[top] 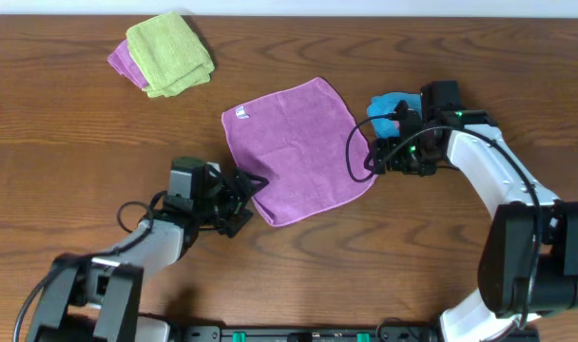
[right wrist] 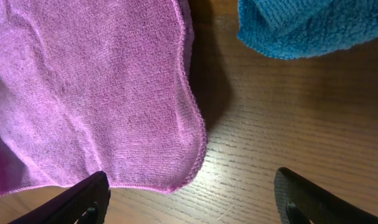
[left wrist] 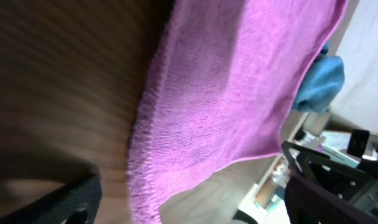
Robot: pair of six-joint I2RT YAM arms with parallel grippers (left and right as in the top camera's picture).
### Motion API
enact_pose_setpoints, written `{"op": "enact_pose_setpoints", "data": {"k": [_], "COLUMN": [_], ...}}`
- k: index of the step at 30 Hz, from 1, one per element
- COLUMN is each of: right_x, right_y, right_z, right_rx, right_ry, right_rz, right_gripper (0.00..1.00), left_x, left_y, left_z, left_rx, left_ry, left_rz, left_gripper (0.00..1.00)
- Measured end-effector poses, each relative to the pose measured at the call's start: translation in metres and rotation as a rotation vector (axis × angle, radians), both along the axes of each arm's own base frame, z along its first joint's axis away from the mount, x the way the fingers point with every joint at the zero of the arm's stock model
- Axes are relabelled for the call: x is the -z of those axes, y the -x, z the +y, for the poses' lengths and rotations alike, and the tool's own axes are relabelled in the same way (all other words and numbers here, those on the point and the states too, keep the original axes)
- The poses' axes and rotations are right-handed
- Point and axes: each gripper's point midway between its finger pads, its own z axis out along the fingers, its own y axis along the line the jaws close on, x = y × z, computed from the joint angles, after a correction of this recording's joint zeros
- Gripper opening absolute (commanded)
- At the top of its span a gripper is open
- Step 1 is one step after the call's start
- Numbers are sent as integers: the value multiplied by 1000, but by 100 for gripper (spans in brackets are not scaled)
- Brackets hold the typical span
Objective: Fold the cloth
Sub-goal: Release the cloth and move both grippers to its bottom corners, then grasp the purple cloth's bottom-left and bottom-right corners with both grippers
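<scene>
Lying flat at mid-frame, the cloth [top: 294, 152] is spread open on the desk [top: 61, 142], with its label [top: 241, 114] at the upper-left corner. The left hand [top: 249, 201] sits released and spread wide at the lower-left edge, beside the bottom corner. The right hand [top: 373, 158] is released too, at the right corner, grasping nothing. A blue cloth [top: 386, 106] lies just off the upper-right edge, with a strip of bare desk between. A folded green cloth [top: 170, 52] sits well apart at upper left. Bare wood shows left of the cloth and below it.
</scene>
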Motion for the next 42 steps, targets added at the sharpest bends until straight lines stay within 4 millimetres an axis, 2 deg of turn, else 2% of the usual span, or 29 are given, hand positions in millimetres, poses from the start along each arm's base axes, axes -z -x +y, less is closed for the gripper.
{"op": "enact_pose_setpoints", "data": {"k": [10, 11, 12, 14, 17, 20, 25, 29, 36, 39, 42], "right_x": [-1, -2, -2, -2, -3, -3, -1, 9, 34, 38, 40], "right_y": [0, 1, 1, 1, 1, 1, 0, 2, 11, 5, 3], "right_z": [4, 4, 5, 6, 7, 7, 7, 7, 8, 8, 9], "right_rx": [19, 19, 20, 20, 20, 22, 22, 22, 45, 67, 92], "right_ry": [-26, -29, -34, -40, -45, -48, -50, -52, -62, -71, -81], "right_rz": [10, 11, 12, 13, 14, 15, 9, -6, -10, -45, -55], "right_gripper": [84, 84, 85, 86, 87, 90, 90, 86, 70, 60, 54], "left_x": [1, 1, 1, 4, 17, 24, 29, 29, 28, 27, 26], "left_y": [1, 1, 2, 5, 13, 16, 17, 17, 19, 20, 21], "left_z": [-27, -30, -32, -35, -35, -33, -30, -30, -32, -33, -35], "left_rx": [35, 41, 45, 46, 47, 38, 32, 41, 71, 87, 97], "left_ry": [51, 52, 52, 52, 24, -1, -22, -26, -24, -17, -11], "left_rz": [29, 31, 32, 52, 94, 106, 109, 102, 84, 79, 77], "left_gripper": [97, 94, 86, 53, 33, 6, 6, 6, 6, 6, 6]}}
